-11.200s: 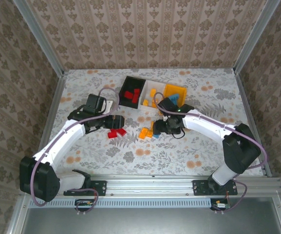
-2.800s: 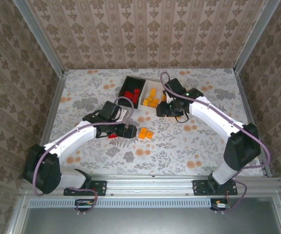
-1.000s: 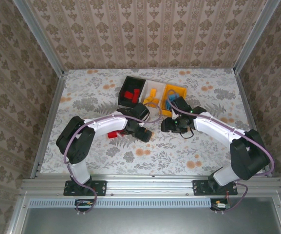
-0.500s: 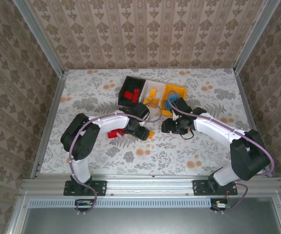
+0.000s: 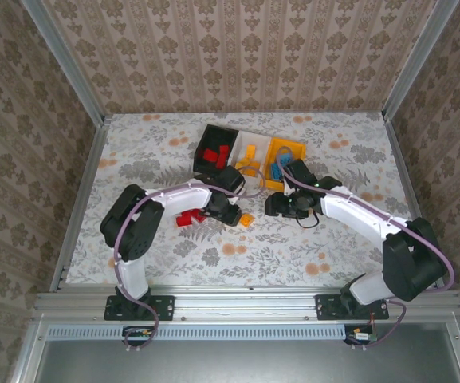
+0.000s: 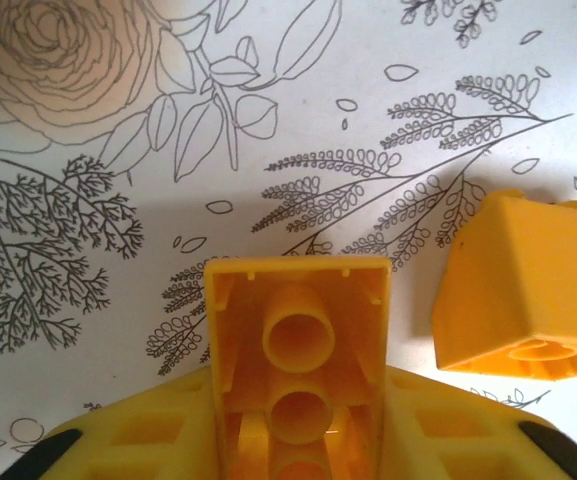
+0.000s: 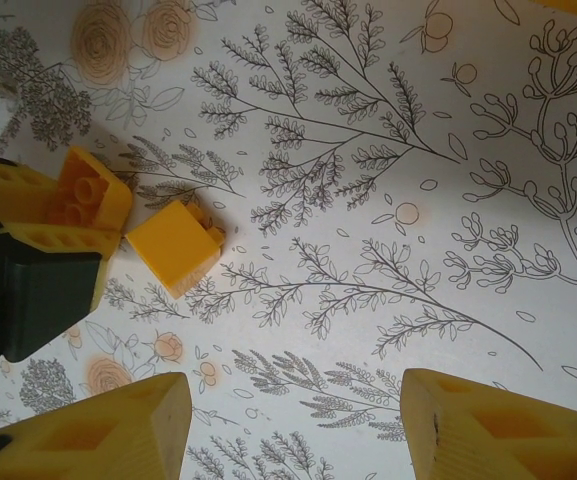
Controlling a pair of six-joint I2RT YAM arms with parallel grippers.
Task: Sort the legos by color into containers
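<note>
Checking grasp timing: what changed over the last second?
Left fingers closed on one orange brick; the second orange brick lies loose beside it. Right fingers stayed open and empty; bins and red bricks unmoved.

Smooth, faintly glossy moulded plastic of the held orange brick [image 6: 298, 340] and the loose orange brick [image 6: 523, 290], against the matt yellow plastic of the left gripper [image 6: 298, 425], the matt flower-printed table covering [image 6: 118, 150] and the dull silver metal of the frame rail [image 5: 237, 300].

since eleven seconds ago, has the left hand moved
Yes: the left hand went rightward, from below the left corner of the black bin to below the white bin.
</note>
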